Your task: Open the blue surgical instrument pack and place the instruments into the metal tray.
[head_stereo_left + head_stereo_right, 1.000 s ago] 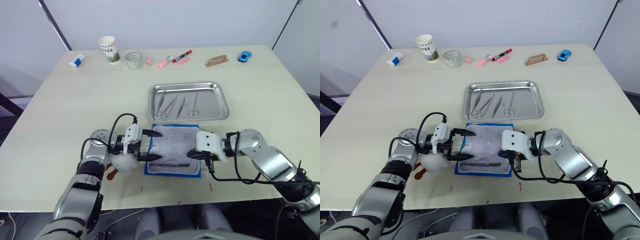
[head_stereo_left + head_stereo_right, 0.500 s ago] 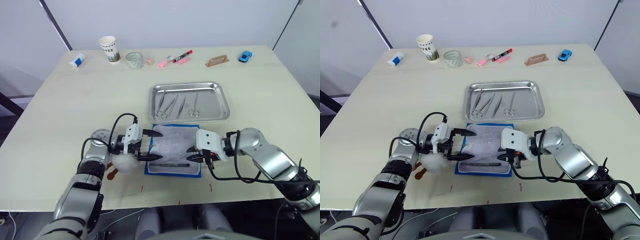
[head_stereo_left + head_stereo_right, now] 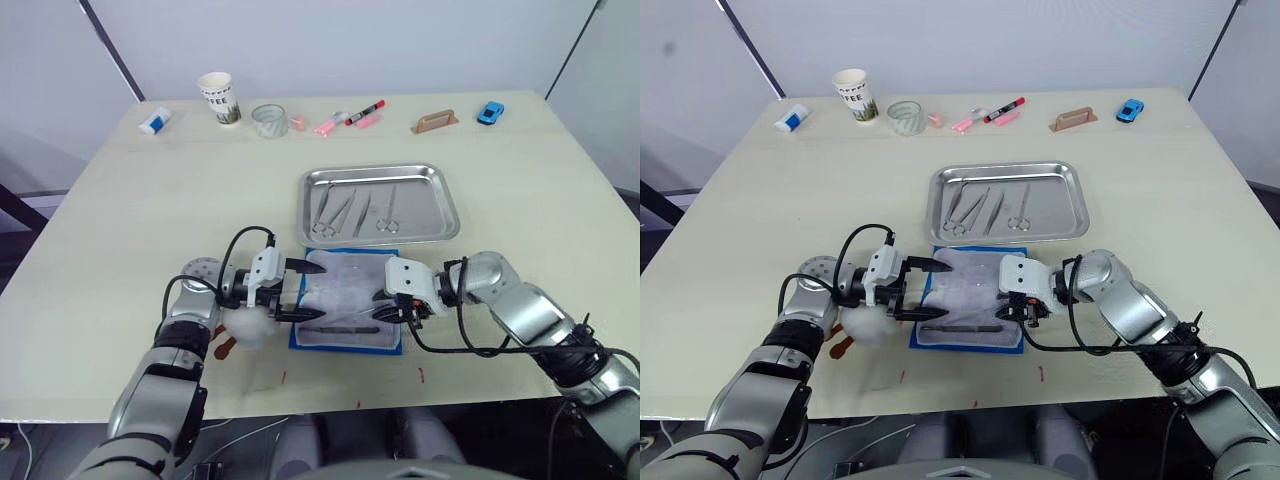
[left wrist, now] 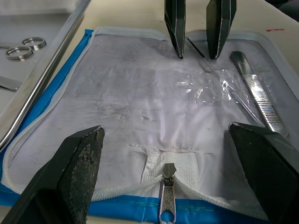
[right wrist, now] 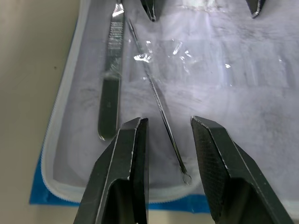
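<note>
Right pincer (image 5: 163,154) is parted a modest way, its two black fingers straddling a thin wire-like probe (image 5: 156,100) that lies on the pale lining; nothing is pinched yet, metal and fingers apart. Beside the probe lies a flat scalpel-type handle (image 5: 110,88), also untouched. Left pincer (image 4: 163,154) is spread wide over the zipper end of the blue surgical instrument pack (image 3: 395,345), fingers well clear on either side of the zipper pull (image 4: 167,198) (holding nothing at all).

Against a second ago, the right pincer has slid further in over the lining toward the pack's middle and its forearm has swung round; the left one has stayed put, as has the pack.

The pack lies open flat at the counter's (image 3: 130,220) near edge, its far edge just beside the metal tray (image 3: 445,205). Several ring-handled instruments (image 3: 350,210) already lie in the tray from its left side to just past the middle, the right end bare. A white plush lump (image 3: 245,325) sits against the left pincer's wrist. Cup, tape and markers line the far edge, well apart.
</note>
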